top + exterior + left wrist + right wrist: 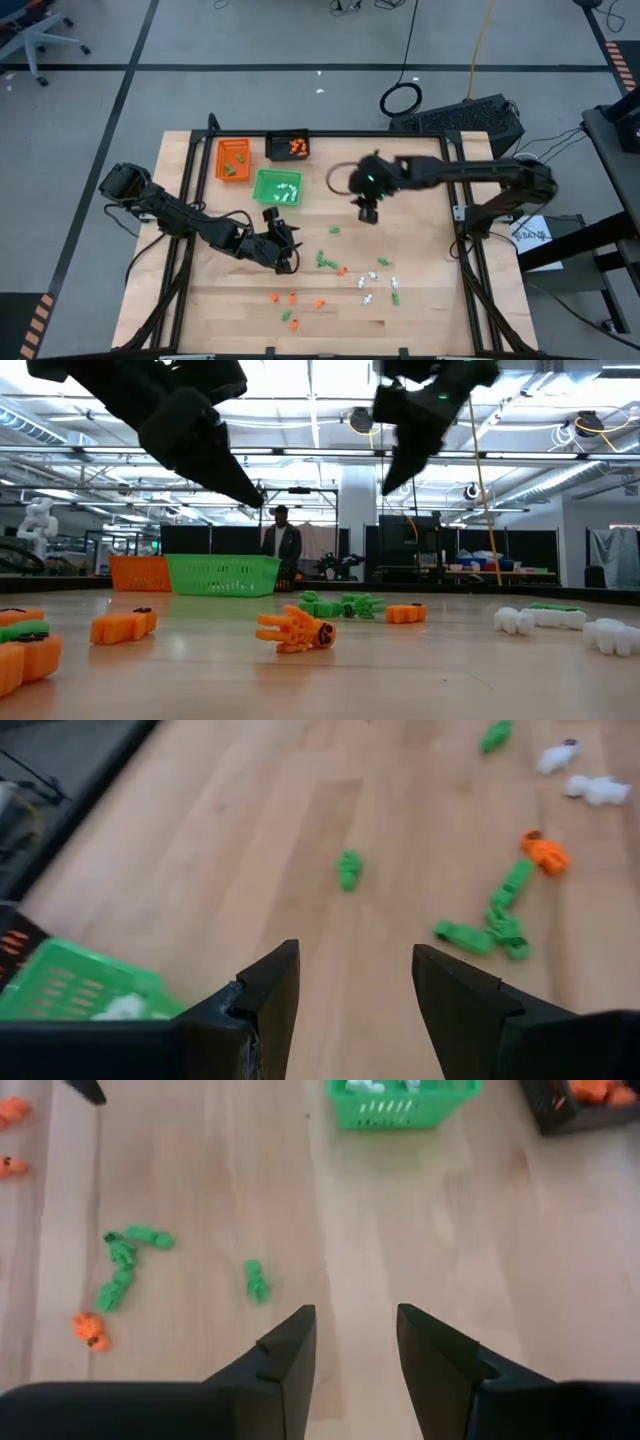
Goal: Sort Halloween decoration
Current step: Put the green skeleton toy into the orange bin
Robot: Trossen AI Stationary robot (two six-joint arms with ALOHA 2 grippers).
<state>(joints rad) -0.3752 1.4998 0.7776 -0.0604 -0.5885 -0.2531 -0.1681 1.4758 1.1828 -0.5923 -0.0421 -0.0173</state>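
The Halloween decoration is tiny orange, green and white plastic pieces lying loose on the wooden table: a lone green piece (pixel 334 231), a green cluster (pixel 322 260), white pieces (pixel 383 278) and orange ones (pixel 292 297). My left gripper (pixel 287 255) (pixel 355 970) hovers open and empty left of the green cluster (pixel 495 925), near the green tray (pixel 70 985). My right gripper (pixel 368 212) (pixel 355 1335) hangs open and empty above bare wood, right of the green tray (pixel 405 1100), with the lone green piece (pixel 256 1280) beyond its fingers. The low view shows both grippers raised clear of the table.
An orange tray (pixel 233 160), a black tray (pixel 288 146) and the green tray (pixel 277 187) stand together at the table's far left, each with a few pieces inside. A cable loop (pixel 340 175) is attached to the right arm. A person (pixel 283 545) stands in the room behind.
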